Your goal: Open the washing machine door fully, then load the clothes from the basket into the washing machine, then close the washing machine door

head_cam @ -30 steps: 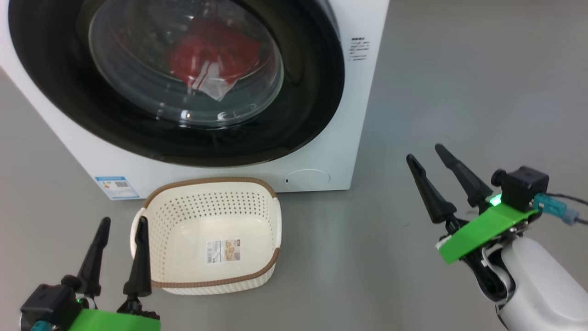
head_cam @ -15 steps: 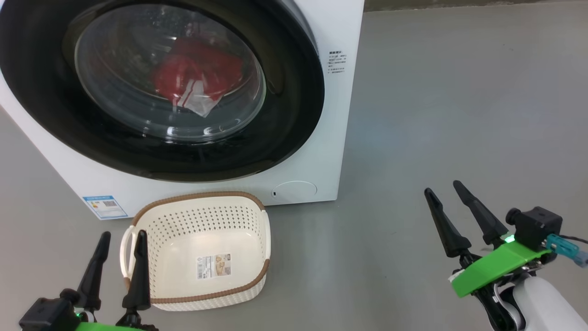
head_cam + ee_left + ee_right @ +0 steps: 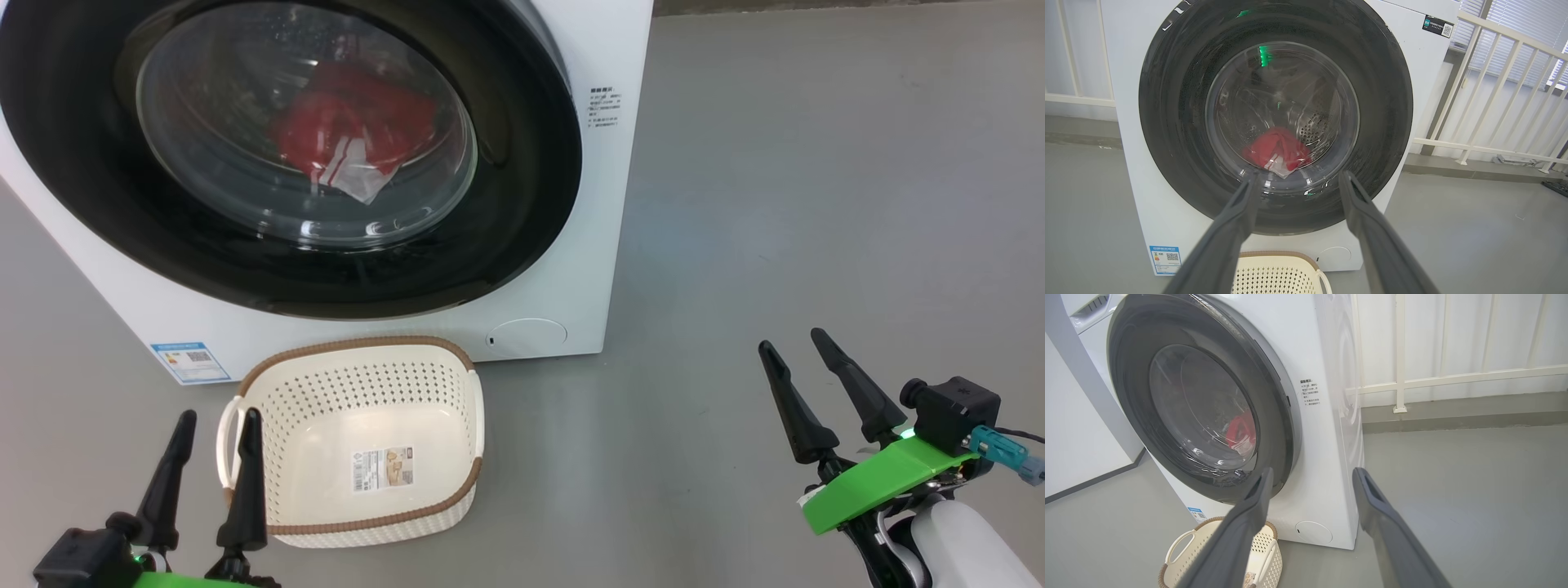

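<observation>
My left claw [image 3: 219, 418] stands open, holding nothing, just beside the basket [image 3: 351, 380]. The basket sits before the washer [image 3: 608, 245]. Its door [image 3: 506, 204] is shut, with red clothes [image 3: 351, 131] behind the glass. My right claw [image 3: 792, 340] is spread, gripping nothing.

Head looks down, wrists look level; all share the washing machine [image 3: 614, 212].

Glossy black-rimmed round glass door [image 3: 302, 212] is sitting shut, blocking entry to the white boxy washing machine [image 3: 604, 204]. Cream perforated plastic basket [image 3: 359, 384] is standing just before it. Grey floor [image 3: 816, 204] rightward is lying open.
</observation>
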Tool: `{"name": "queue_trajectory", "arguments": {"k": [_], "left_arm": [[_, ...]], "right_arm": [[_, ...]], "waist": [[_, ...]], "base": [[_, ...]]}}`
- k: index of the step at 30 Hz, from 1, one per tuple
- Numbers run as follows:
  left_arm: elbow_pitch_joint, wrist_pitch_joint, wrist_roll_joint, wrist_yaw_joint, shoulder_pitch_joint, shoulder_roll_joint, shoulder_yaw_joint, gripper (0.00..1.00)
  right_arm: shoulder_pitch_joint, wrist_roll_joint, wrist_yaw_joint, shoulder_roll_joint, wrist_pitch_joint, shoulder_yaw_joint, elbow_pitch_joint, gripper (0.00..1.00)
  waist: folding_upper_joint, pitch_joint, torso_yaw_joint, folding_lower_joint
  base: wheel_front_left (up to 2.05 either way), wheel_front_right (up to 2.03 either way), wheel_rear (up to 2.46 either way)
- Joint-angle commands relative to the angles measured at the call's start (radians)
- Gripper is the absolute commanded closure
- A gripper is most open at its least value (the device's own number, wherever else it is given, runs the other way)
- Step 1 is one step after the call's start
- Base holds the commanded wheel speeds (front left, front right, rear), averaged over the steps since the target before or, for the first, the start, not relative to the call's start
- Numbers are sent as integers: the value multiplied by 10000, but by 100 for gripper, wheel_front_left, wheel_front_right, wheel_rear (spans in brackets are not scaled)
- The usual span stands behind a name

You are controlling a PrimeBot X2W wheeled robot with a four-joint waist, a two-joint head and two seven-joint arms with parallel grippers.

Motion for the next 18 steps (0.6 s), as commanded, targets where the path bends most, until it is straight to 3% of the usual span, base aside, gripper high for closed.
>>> {"name": "queue_trajectory", "arguments": {"k": [1,18], "left_arm": [[-235,-92,74,-31,-256,235,326,0],[-200,-92,162,-31,-244,235,337,0]], "right_arm": [[69,-80,-25,-68,-48,103,-249,0],[61,-200,-25,-67,-48,172,-200,0]], "waist": [[-1,-12,13,0],[-1,21,25,0]], "base": [[0,0,0],[0,0,0]]}}
